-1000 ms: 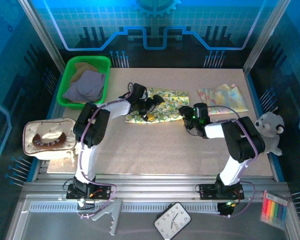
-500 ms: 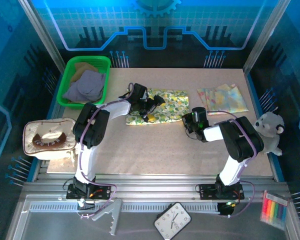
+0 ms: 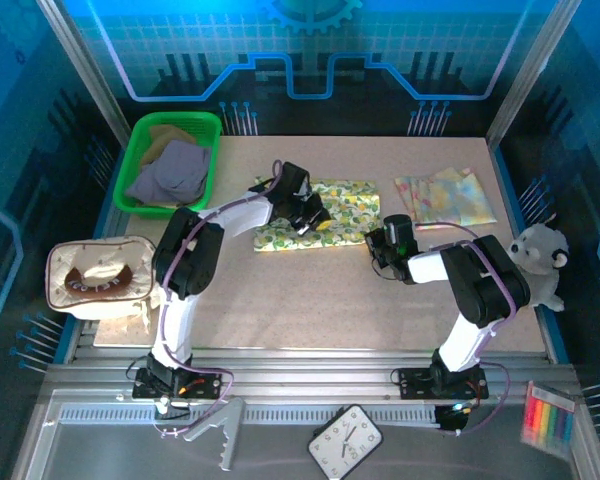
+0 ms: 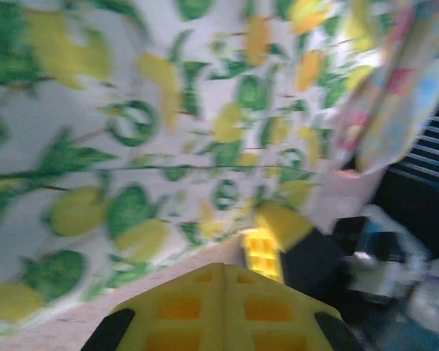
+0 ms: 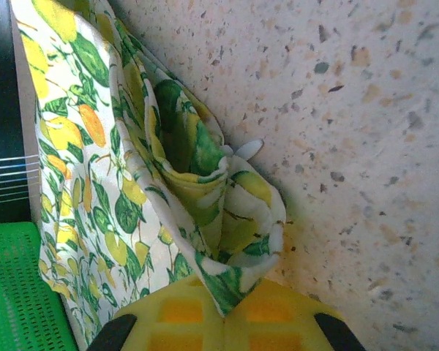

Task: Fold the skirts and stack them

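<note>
- The yellow leaf-print skirt [image 3: 335, 205] is lying spread on the bench [image 3: 310, 300], a little toward 12 o'clock from the bench's middle.
- The right gripper [image 3: 380, 240] is sitting at the skirt's 4 o'clock corner. In the right wrist view the gripper [image 5: 223, 311] is clamping that corner, and the cloth [image 5: 124, 183] is bunching into upright folds just ahead of the yellow fingers [image 5: 168, 314], with the speckled bench [image 5: 351, 146] beside it.
- The left gripper [image 3: 305, 210] is moving over the skirt's middle. Its jaws are together. The left wrist view is blurring badly: print [image 4: 168, 146] is running across it above the gripper [image 4: 223, 292], and I cannot tell whether any cloth is pinched.
- A pastel folded cloth [image 3: 445, 197] is lying flat at 3 o'clock from the skirt, apart from it.
- The lavender skirt [image 3: 170, 172] is lying crumpled in the green basket [image 3: 177, 118] at the bench's 10 o'clock corner. The olive-tan skirt [image 3: 163, 137] is showing behind it, toward 12 o'clock.
- A beige pouch [image 3: 95, 278] is sitting at the 8 o'clock edge.
- A plush toy [image 3: 538, 262] is sitting at the 3 o'clock edge.
- A clock [image 3: 345, 437] is lying off the bench at 6 o'clock, between the arm bases.
</note>
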### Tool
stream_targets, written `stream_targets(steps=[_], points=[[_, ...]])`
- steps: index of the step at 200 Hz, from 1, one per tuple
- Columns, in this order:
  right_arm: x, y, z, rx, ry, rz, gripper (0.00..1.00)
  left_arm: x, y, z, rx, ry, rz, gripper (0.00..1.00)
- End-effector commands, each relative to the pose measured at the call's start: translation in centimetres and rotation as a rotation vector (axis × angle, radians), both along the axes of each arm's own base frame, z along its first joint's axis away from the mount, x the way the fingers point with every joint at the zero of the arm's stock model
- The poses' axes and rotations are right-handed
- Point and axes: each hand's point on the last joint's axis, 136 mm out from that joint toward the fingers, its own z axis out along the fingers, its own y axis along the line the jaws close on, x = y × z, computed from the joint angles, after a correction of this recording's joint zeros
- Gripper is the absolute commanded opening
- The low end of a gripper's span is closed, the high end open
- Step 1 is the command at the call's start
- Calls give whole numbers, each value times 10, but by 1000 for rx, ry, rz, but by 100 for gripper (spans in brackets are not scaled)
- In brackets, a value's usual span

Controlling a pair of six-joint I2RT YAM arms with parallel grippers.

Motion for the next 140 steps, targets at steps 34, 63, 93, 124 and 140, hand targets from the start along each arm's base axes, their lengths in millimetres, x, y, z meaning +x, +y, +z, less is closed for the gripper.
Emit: stream_targets(steps=[34, 63, 93, 124, 140], points=[[19, 9, 53, -203, -136, 127, 0, -39, 28, -89, 199, 197, -15, 0], [32, 52, 99, -407, -282, 372, 0, -39, 22, -81, 185, 169, -31, 0], [31, 116, 111, -532, -346, 656, 0, -31, 15, -55, 120, 128, -32, 0], [30, 110, 100, -564, -301, 628, 0, -19, 43, 21, 85, -22, 54, 29], [31, 104, 97, -569, -286, 614, 0, -20, 75, 47, 118, -92, 108, 40]])
